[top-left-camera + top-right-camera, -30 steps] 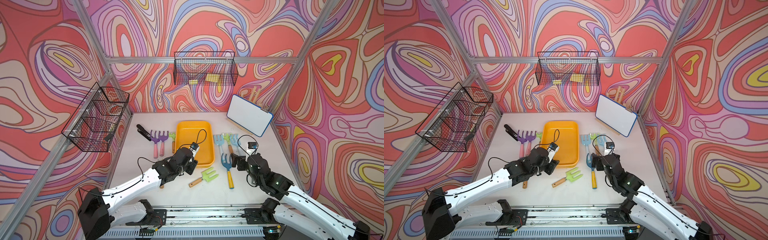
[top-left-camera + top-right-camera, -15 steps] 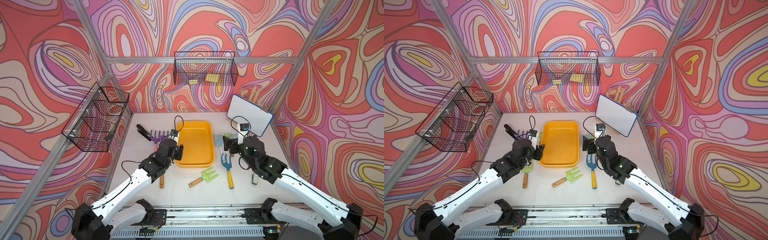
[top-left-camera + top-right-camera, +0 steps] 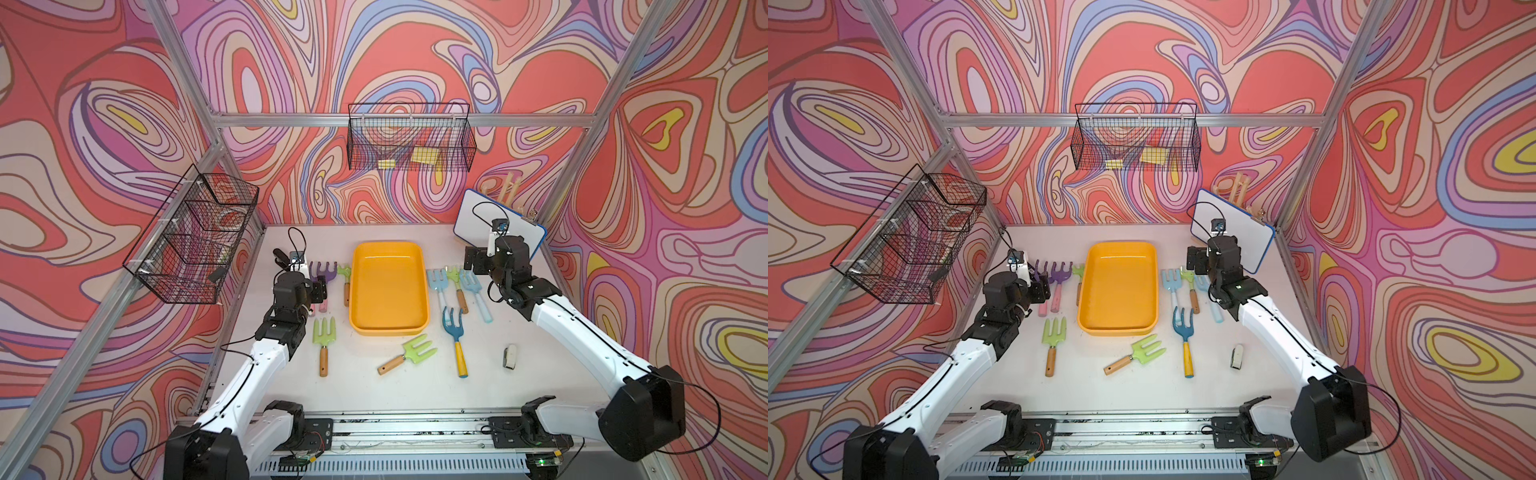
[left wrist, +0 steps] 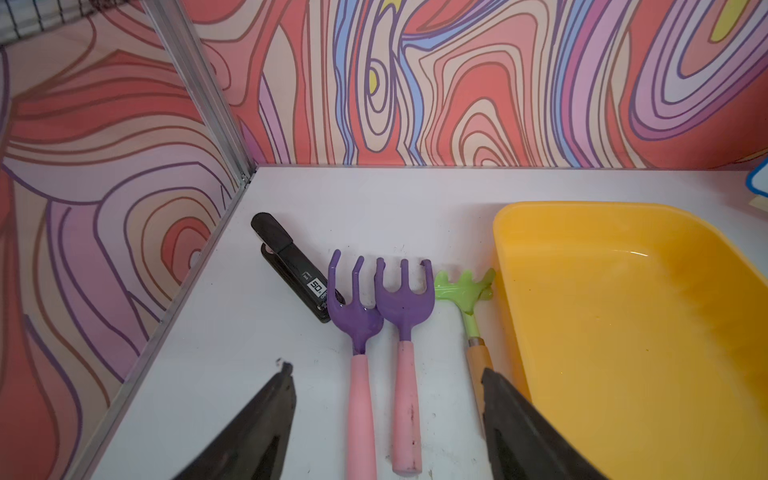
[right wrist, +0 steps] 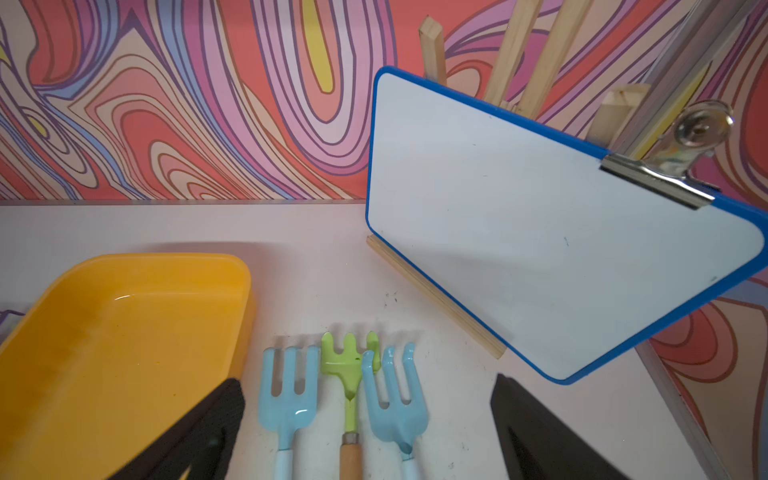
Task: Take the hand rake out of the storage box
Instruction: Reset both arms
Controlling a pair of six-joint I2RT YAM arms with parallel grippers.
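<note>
Left gripper (image 4: pixel 387 370): jaws well apart, gripping nothing, clear of the table (image 4: pixel 332 199). Two pink handles show under the gap. They belong to the purple rake (image 4: pixel 359 320) and the second purple rake (image 4: pixel 405 303), side by side, heads touching, tines away from the gripper. Stapler (image 4: pixel 291 259), black, lies aslant with one end against the first purple head. Small green rake (image 4: pixel 463 291) lies on the pair's other side, hard by the box (image 4: pixel 623 316) wall. Touching or a hair apart, cannot tell.

Right gripper (image 5: pixel 368 381): jaws at full spread, holding nothing. Under it, three in a row: pale rake (image 5: pixel 286 403), mid green rake (image 5: pixel 349 365), second pale rake (image 5: pixel 395 411), one of its tines across the green head. Beyond them the whiteboard (image 5: pixel 540 228) leans on a wooden stand (image 5: pixel 436 299).

Top view: box at centre frame, yellow-orange, long sides running up the frame. Left gripper sits left of centre, right gripper right of centre, before the whiteboard. Every rake in view lies on the table, outside the box. Which one the task means, cannot tell.
- Lower left of box: wood-handled green rake (image 3: pixel 324 332), parallel to it.
- Just below its near rim, apart: slanted green rake (image 3: pixel 417 349).
- Lower right: dark blue rake (image 3: pixel 453 331), yellow handle.
- Farther right: small white object (image 3: pixel 510 356), unidentified.
- Left-wall basket (image 3: pixel 195 237) at left of frame, back-wall basket (image 3: pixel 409 141) upper centre.
</note>
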